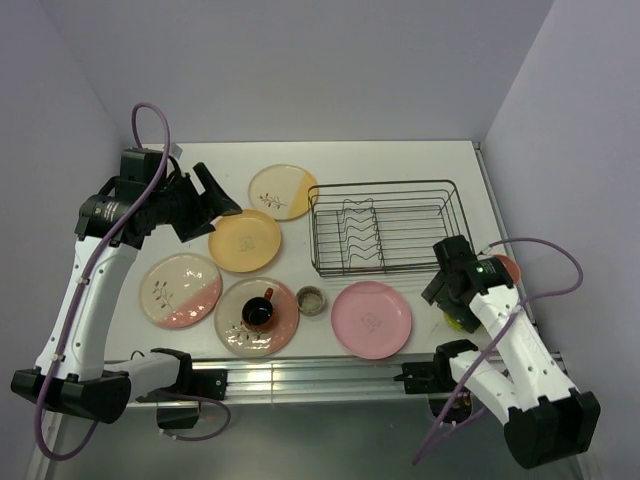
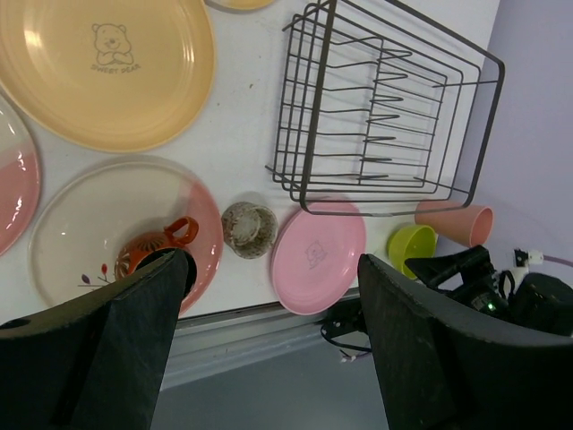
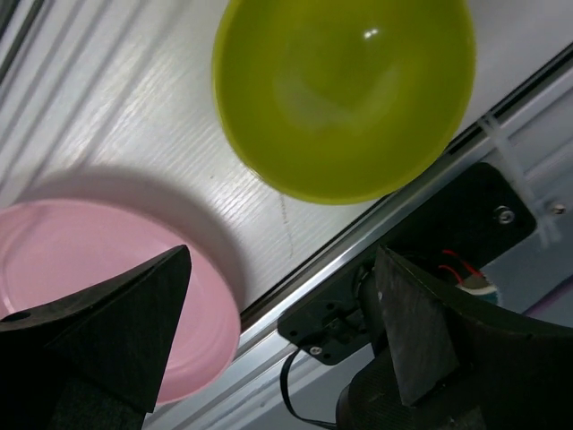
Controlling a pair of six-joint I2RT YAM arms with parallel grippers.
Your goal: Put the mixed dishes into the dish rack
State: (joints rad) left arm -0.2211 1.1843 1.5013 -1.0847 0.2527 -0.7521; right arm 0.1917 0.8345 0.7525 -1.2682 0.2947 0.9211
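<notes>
I see the dish rack [image 1: 380, 184] from overhead: a rectangular basket of thin dark wire with a row of upright prongs inside. It stands on the pale counter [image 1: 400, 160], toward 2 o'clock. Every dish sits outside it.

- **Yellow-orange plate [image 1: 245, 240]:** glossy, at 9 o'clock of the rack. The left wrist view shows a small bear drawn on it, with tiny lettering beneath that seems to read SWEET BEAR.
- **Cream-and-yellow plate [image 1: 283, 191]:** at 1 o'clock of that plate, marked with a sprig.
- **Cream-and-pink plate [image 1: 180, 290]:** at its 7 o'clock, also sprigged.
- **Second cream-and-pink plate [image 1: 285, 325]:** at its 6 o'clock, carrying a dark red mug [image 1: 259, 311] with the handle toward 12 o'clock.
- **Small greenish cup [image 1: 312, 300]:** mottled, just beside that plate at 3 o'clock.
- **Pink plate [image 1: 371, 319]:** smooth, at 6 o'clock of the rack. The faint mark at its centre is too small to read.

My left hand [image 2: 273, 258] hangs over the counter's 9 o'clock side. Its matte black fingers are spread wide and grip nothing. My right hand [image 3: 282, 255] is likewise spread wide and holds nothing. It sits above the gap between the pink plate and a round, shiny lime-yellow bowl [image 3: 345, 94].

From overhead the right arm [image 1: 510, 340] hides nearly all of that bowl. It also partly covers a salmon-pink tumbler [image 2: 454, 223] at 4 o'clock of the rack.
</notes>
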